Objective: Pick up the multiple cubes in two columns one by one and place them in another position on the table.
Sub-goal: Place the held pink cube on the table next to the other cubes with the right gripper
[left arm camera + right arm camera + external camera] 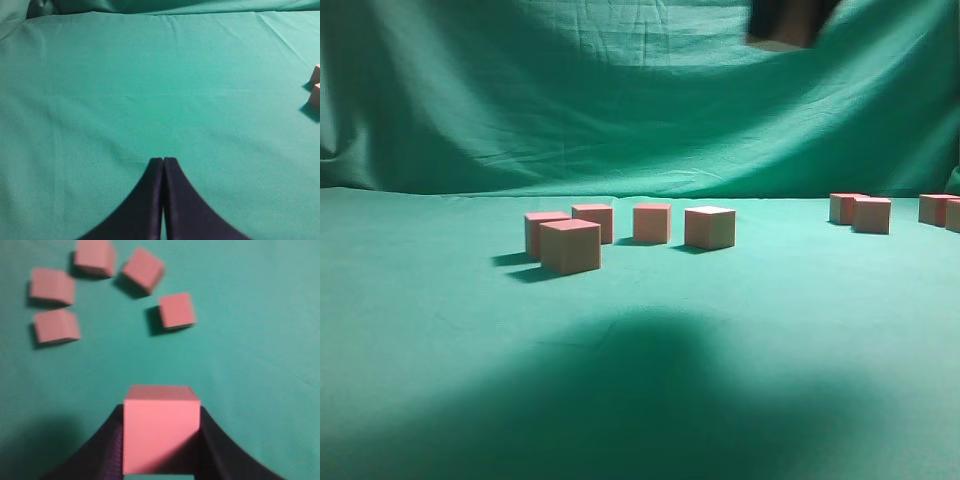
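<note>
Closed left gripper [163, 165] above bare green table [125, 100], two cubes [315, 85] at right edge.

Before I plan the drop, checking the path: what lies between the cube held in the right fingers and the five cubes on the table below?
Nothing: in the right wrist view only bare table separates the held cube from the five cubes.

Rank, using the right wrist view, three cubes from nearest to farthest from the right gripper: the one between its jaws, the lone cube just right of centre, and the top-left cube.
1. Held cube: clamped in the right gripper, bottom centre.
2. Lone cube: on the table, right of centre.
3. Top-left cube: at the upper edge, farthest.
</note>
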